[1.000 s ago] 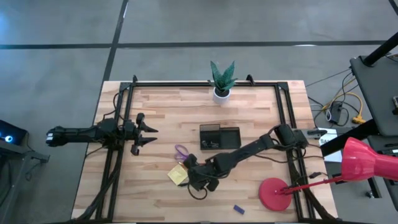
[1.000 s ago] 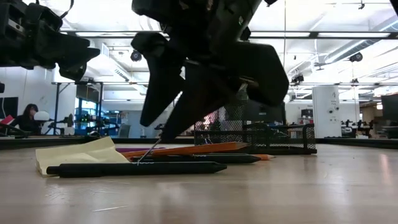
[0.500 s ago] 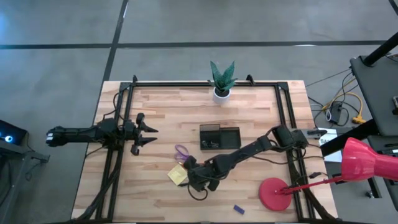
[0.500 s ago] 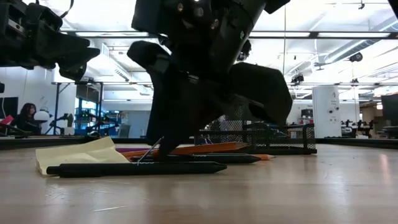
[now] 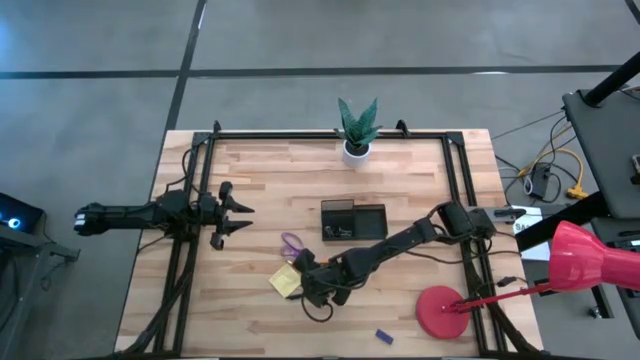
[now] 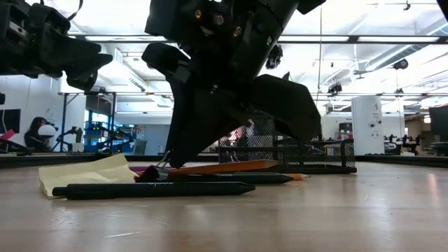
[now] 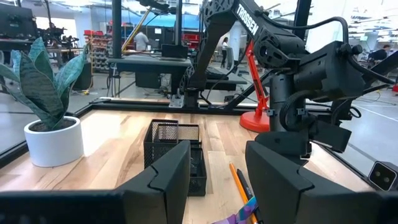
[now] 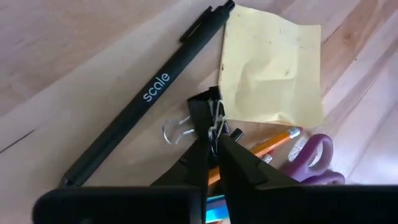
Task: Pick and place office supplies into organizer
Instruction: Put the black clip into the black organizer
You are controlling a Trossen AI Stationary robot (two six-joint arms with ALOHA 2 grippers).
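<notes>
While the left gripper (image 5: 232,214) waits part open, well left of the organizer (image 5: 353,221), the right gripper (image 8: 213,132) is pinched on a binder clip (image 8: 202,115) on the table, in front of the organizer, among black pen (image 8: 144,96), yellow pad (image 8: 272,68), orange pencil (image 8: 277,139) and scissors (image 8: 318,158).

even overhead light — low view backlit, near arm silhouetted, foreground tabletop blurred.

Potted plant (image 5: 357,130) at table's (image 5: 260,170) far edge; red lamp (image 5: 445,310).
</notes>
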